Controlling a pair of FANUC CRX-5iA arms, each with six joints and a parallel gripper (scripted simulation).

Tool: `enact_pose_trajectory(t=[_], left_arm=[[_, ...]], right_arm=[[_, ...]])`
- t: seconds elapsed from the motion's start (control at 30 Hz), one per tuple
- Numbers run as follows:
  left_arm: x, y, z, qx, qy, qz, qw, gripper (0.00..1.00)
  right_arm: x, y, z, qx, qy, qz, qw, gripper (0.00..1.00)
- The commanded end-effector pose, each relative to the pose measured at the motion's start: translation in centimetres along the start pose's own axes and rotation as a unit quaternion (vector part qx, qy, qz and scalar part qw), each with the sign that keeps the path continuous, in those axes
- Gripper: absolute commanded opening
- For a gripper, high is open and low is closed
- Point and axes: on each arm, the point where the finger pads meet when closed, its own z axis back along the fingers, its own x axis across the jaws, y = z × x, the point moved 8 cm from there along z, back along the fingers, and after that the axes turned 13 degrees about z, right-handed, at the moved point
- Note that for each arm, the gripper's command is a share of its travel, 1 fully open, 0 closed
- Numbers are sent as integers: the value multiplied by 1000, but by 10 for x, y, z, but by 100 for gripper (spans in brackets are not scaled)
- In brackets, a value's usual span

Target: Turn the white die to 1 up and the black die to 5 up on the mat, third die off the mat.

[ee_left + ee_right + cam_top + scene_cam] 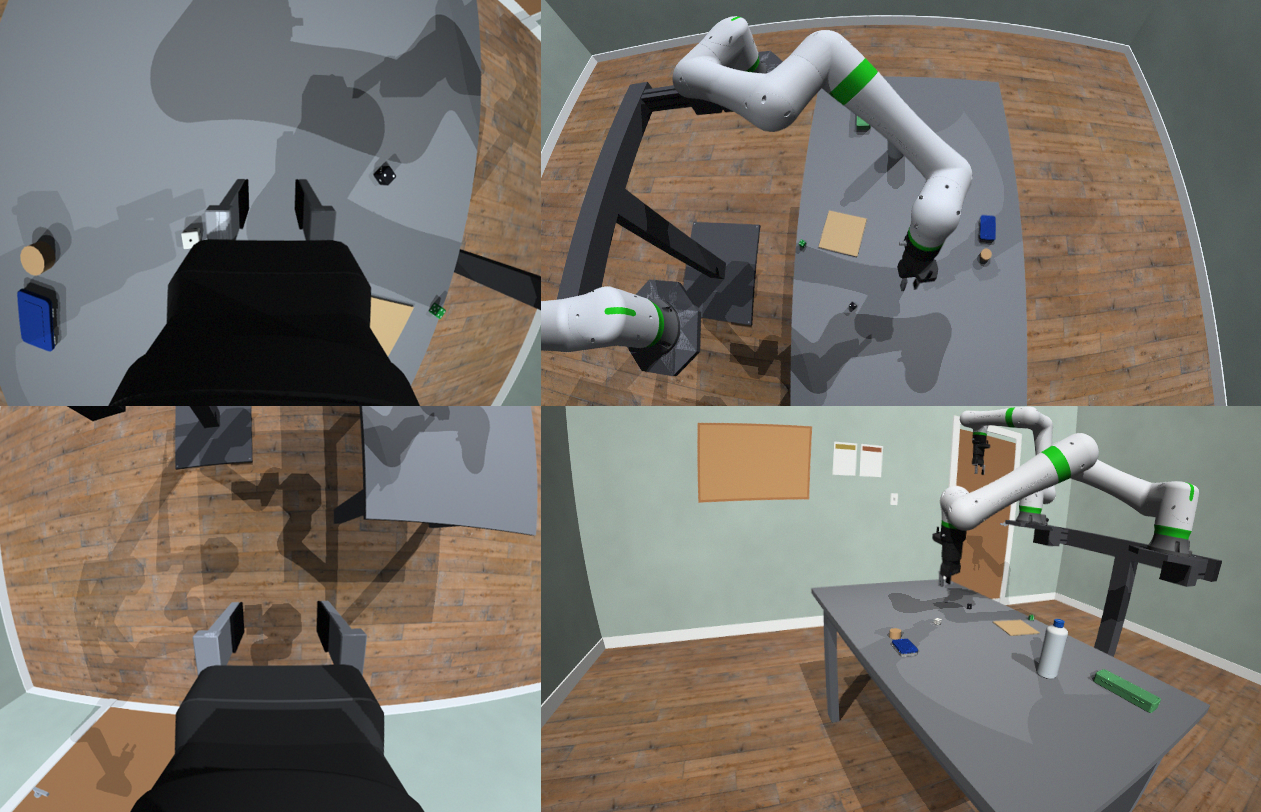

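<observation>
The white die rests on the table with one pip on its upper face; the arm hides it in the top view. The black die lies on the table off the mat; its upper number is hard to read. The green die sits off the mat near the table edge. My left gripper is open and empty, above the table between the white and black dice. My right gripper is open and empty, away from the table.
A blue box and a tan cylinder stand near the far side from the arm bases. A white bottle and a green block are beyond the mat.
</observation>
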Motion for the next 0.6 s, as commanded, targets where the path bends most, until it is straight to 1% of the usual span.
enact_pose_trajectory(t=[0.0, 0.07, 0.1, 0.17, 0.2, 0.27, 0.37, 0.4, 0.57], left_arm=[[-24, -3, 3, -44, 51, 28, 997, 70], [-41, -7, 7, -54, 86, 46, 994, 70], [-48, -9, 8, -57, 99, 53, 992, 70], [-48, -9, 8, -57, 99, 53, 992, 70], [-53, -10, 10, -59, 108, 59, 991, 70], [-59, -11, 12, -61, 120, 65, 989, 70], [-61, -12, 13, -62, 123, 67, 988, 70], [-61, -12, 13, -62, 123, 67, 988, 100], [-61, -12, 13, -62, 123, 67, 988, 100]], right_arm=[[0, 0, 1, -1, 0, 0, 1000, 100], [0, 0, 1, -1, 0, 0, 1000, 100], [0, 0, 1, -1, 0, 0, 1000, 100], [0, 0, 1, -1, 0, 0, 1000, 100], [0, 0, 1, -1, 0, 0, 1000, 100], [0, 0, 1, -1, 0, 0, 1000, 100], [0, 0, 1, -1, 0, 0, 1000, 100], [0, 0, 1, -1, 0, 0, 1000, 100], [0, 0, 1, -1, 0, 0, 1000, 100]])
